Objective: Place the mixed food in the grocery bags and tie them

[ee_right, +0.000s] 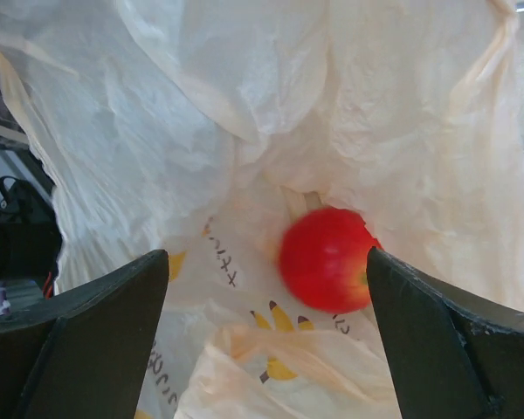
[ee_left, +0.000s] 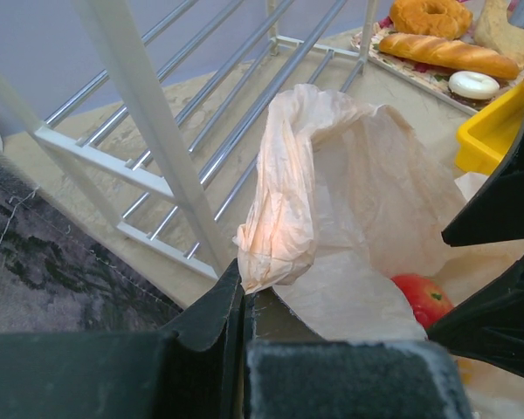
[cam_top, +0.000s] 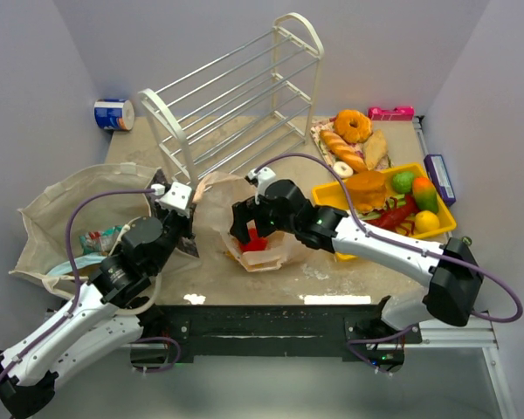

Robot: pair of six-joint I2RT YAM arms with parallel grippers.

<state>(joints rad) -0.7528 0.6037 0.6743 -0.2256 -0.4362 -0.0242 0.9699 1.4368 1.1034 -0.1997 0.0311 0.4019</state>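
red apple (ee_right: pixel 325 259) sits in peach bag (ee_right: pixel 244 87); right gripper (ee_right: pixel 264 262) spread apart, left gripper (ee_left: pixel 243 290) clamped on bag rim; toy fruit (cam_top: pixel 426 222) and tying pending.

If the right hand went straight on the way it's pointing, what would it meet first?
Probably the red apple inside the peach plastic bag, just ahead of the open right hand, though depth is unclear.

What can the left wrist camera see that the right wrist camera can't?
Only the left wrist view: a white wire shelf rack, a toy bread loaf, a brown toy donut, and the left hand pinching the bunched handle of the thin peach plastic bag. Only the right wrist view: yellow print inside the bag, below the open right hand. Both: that bag and the red toy apple lying in it.
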